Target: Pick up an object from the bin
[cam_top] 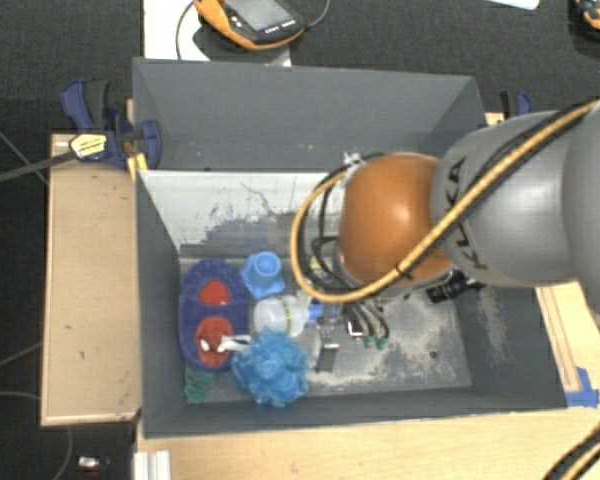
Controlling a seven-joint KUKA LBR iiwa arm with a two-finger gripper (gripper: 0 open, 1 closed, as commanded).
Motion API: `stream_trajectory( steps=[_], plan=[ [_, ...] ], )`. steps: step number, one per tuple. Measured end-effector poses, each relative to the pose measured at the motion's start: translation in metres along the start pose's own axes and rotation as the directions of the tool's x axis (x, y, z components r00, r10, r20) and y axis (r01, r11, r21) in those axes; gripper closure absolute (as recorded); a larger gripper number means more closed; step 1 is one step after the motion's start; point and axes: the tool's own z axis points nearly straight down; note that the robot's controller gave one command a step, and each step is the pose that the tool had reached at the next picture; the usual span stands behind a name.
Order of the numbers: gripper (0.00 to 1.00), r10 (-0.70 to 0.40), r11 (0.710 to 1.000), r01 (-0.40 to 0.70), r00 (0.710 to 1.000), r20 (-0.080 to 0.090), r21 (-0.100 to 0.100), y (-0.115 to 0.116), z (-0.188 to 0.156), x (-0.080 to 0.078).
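Observation:
My gripper (329, 352) hangs under the arm's orange cover, low over the bin floor near its middle. Right beside it on the left lies a white plastic bottle (277, 314) with a blue cap, on its side. A blue mesh bath sponge (272, 370) sits just below the bottle, near the gripper's left side. Further left lies a blue slipper (210, 320) with two red mask faces on it.
A small green thing (195, 388) lies in the bin's front left corner. The bin's steep grey walls rise close behind and to the left of the heap. Bare scuffed floor stretches to the right of the gripper.

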Motion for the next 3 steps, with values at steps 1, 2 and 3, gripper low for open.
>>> stream_trajectory(
  steps=[1, 2, 3],
  plan=[
    [0.00, 0.004, 1.000, -0.004, 1.000, 0.007, -0.001, 0.000, -0.003, -0.002],
    [0.00, -0.044, 0.999, 0.044, 0.999, 0.012, -0.001, 0.046, 0.026, -0.015],
    [0.00, -0.086, 0.996, 0.086, 0.996, 0.015, 0.002, 0.073, 0.030, -0.022]
  ],
)
